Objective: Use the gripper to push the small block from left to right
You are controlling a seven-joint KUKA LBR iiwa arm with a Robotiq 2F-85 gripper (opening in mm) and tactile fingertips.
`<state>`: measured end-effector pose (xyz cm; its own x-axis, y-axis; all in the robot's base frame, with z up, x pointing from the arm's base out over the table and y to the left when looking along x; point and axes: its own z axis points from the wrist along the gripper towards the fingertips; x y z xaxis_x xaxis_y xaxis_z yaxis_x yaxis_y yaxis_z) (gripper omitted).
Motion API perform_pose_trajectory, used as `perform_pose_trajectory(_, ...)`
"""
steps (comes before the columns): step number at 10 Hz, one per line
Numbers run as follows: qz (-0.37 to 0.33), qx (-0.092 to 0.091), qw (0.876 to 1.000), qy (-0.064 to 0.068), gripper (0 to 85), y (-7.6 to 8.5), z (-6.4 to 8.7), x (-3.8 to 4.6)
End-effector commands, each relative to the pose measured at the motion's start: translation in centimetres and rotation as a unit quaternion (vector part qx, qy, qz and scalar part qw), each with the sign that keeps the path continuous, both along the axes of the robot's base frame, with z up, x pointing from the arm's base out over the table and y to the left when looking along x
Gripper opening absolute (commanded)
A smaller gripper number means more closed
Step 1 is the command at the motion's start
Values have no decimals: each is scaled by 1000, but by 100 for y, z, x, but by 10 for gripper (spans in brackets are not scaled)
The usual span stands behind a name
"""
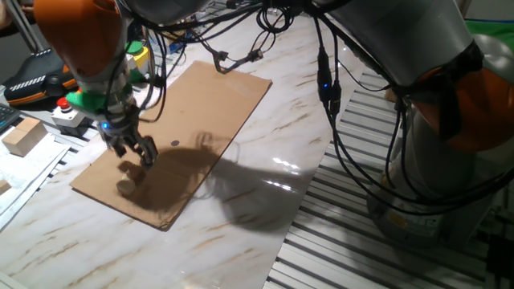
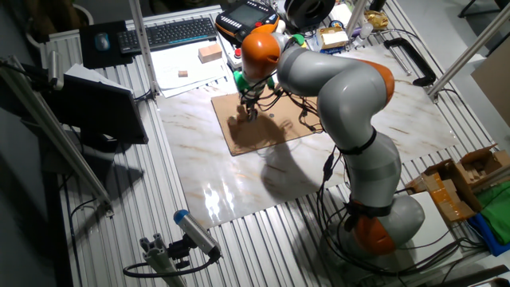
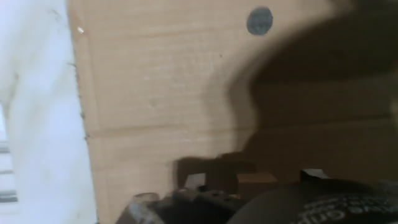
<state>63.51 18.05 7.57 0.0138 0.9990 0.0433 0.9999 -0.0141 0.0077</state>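
The small block (image 1: 127,188) is a tan cube lying on the near left end of the brown cardboard sheet (image 1: 217,104), in the arm's shadow. My gripper (image 1: 134,150) hangs just above and behind it, with a blue-green light on the wrist. Its short dark fingers stand apart and hold nothing. In the hand view the block (image 3: 256,184) sits at the bottom edge, between the two fingertips (image 3: 194,180) of the gripper (image 3: 252,177). In the other fixed view the gripper (image 2: 248,114) is over the sheet's left part, next to the block (image 2: 237,121).
A dark round dot (image 1: 175,144) marks the cardboard right of the gripper. The sheet lies on a marble tabletop (image 1: 265,201). A wooden block (image 1: 24,135), a red stop button (image 1: 64,104) and a pendant (image 1: 32,76) lie to the left. Cables (image 1: 241,54) hang at the sheet's far end.
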Motion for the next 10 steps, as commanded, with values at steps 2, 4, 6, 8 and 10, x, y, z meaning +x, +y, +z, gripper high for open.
perform_pose_trajectory(2,28,-18,999,-1,653,-145,102,-28)
perform_pose_trajectory(4,65,-31,997,-2,370,-298,188,-64)
perform_pose_trajectory(6,136,-29,990,0,47,-525,297,-82)
perform_pose_trajectory(8,229,-41,973,9,7,-738,422,-92)
perform_pose_trajectory(10,332,-31,943,9,7,-1023,538,-128)
